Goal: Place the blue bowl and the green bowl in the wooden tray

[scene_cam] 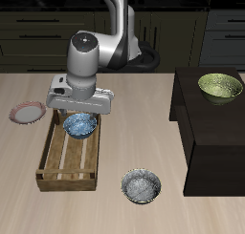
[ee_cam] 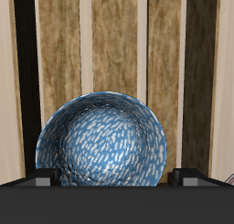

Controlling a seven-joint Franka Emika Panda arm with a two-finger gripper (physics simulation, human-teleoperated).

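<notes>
The blue bowl [scene_cam: 80, 125] rests on the slats at the far end of the wooden tray [scene_cam: 67, 167]. My gripper [scene_cam: 80, 113] hangs just above it, fingers spread wide and not touching the bowl. In the wrist view the blue bowl [ee_cam: 102, 147] lies upright on the tray's slatted bottom [ee_cam: 114, 45], and only the gripper [ee_cam: 114, 180] finger stubs show, one at each side of the bowl. The green bowl [scene_cam: 219, 86] stands apart on a dark raised block [scene_cam: 206, 133], well away from the tray.
A grey-white speckled bowl [scene_cam: 142, 185] sits on the table near its front edge, beside the tray's near end. A small pink-rimmed plate [scene_cam: 28, 112] lies beside the tray's far end, opposite the dark block.
</notes>
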